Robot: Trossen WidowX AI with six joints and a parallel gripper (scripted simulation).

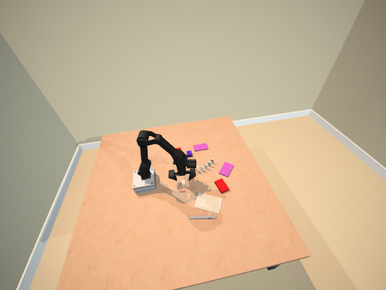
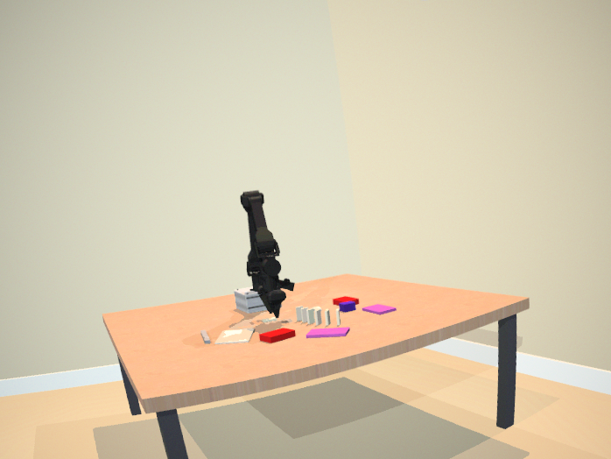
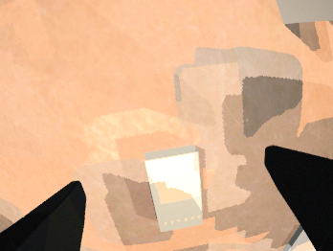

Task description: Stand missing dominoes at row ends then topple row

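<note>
Arm base: near the surface's (image 1: 124,234) (image 2: 197,365) (image 3: 96,48) left edge, seen from the top
Loose domino: lying flat, right of the base
Pincer (image 1: 183,179) (image 2: 276,315) (image 3: 175,174): wide, holding nothing, above the loose domino (image 1: 183,184) (image 2: 270,320) (image 3: 174,189)
Domino row (image 1: 205,166) (image 2: 311,315): upright, slanting toward the right edge

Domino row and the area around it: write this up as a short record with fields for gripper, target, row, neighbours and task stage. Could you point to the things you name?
gripper: black parallel-jaw gripper (image 1: 182,178) (image 2: 276,314) (image 3: 175,174), open, nothing held
target: loose off-white rectangular domino (image 1: 183,183) (image 3: 175,189), lying flat, seen between the spread fingers in the wrist view
row: small off-white dominoes (image 1: 205,166) (image 2: 311,315), upright, spaced apart
neighbours: flat magenta slab (image 1: 226,169) (image 2: 327,333) and red block (image 1: 221,185) (image 2: 277,335), both beside the row
task stage: target not yet stood up; row not toppled
</note>
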